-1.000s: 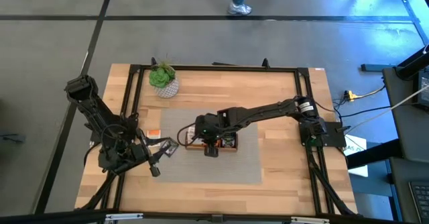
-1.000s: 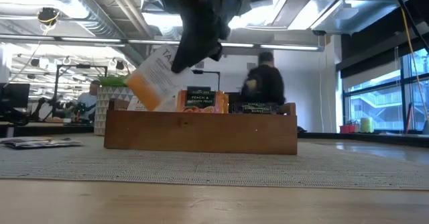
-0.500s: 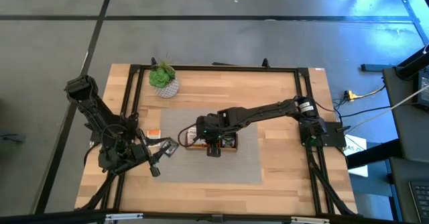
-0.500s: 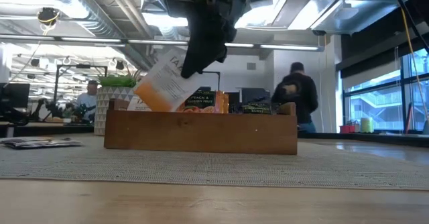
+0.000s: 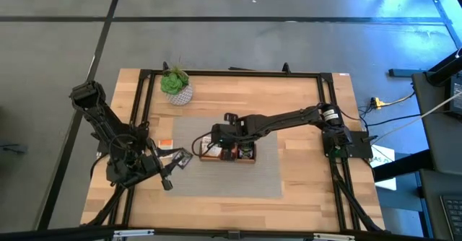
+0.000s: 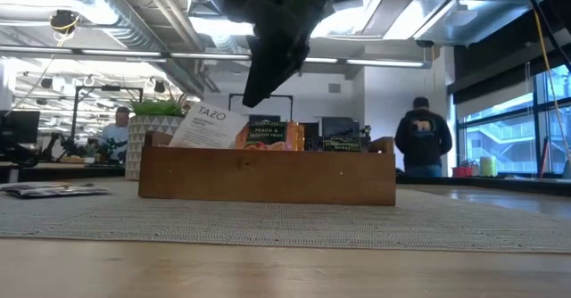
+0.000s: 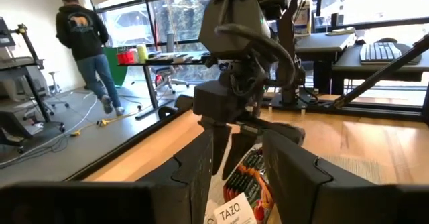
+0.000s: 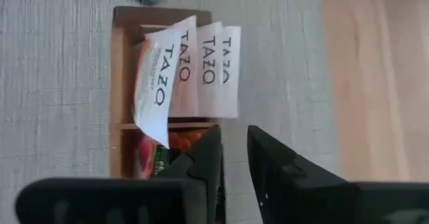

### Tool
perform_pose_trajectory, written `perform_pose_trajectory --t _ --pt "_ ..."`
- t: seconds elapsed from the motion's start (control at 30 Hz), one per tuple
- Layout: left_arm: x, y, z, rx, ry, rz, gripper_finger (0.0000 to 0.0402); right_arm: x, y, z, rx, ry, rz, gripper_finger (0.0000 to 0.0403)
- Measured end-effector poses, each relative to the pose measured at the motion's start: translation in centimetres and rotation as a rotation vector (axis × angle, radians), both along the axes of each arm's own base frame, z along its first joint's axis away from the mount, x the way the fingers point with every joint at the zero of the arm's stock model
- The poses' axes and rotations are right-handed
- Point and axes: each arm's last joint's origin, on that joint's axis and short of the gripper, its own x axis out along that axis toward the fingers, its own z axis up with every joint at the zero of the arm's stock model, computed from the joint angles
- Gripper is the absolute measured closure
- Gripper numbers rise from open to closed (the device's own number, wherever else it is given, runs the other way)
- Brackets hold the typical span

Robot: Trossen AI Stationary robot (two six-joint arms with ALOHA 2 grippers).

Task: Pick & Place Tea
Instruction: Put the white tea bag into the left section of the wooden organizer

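A long wooden tray [image 6: 268,177] stands on the grey mat [image 5: 238,180]. White-and-orange tea sachets [image 8: 201,66] stand fanned in its end compartment, and one of them [image 6: 210,124] leans over the divider to the next compartment. Orange and dark sachets [image 6: 272,136] fill the other compartments. My right gripper [image 6: 257,91] hangs just above the tray, slanting down, slightly open with nothing between its fingers [image 8: 234,150]. My left gripper [image 7: 240,133] waits level near the table's left edge [image 5: 173,170], open and pointing at the tray.
A potted plant [image 5: 175,84] stands at the far left of the table. Loose sachets [image 5: 166,143] lie flat on the table left of the tray, next to my left gripper. A person stands in the room beyond the table [image 6: 421,142].
My right gripper has tipped over the tray and let go of a white-and-orange sachet. That sachet hung tilted below the fingers above the tray's left end. It has dropped into the end compartment and leans there among the other white ones.
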Motion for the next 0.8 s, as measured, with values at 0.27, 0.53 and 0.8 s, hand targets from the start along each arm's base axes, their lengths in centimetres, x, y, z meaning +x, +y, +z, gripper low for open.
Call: perform_pose_trajectory --t 0.27,0.53,0.8 --pt "0.2 -0.1 -0.7 -0.016 -0.01 -0.039 0.0274 -1.9 2.5 2.4 -0.199 -0.015 0.021 0.0324" --pt "1.3 0.0 -1.6 -0.062 -0.009 -0.195 0.0274 -6.7 3.9 2.3 -0.214 -0.108 0.014 0.0338" --pt "2.1 0.4 -2.2 0.004 0.054 -0.277 0.0274 -16.5 3.1 3.1 -0.082 -0.334 -0.048 0.0351"
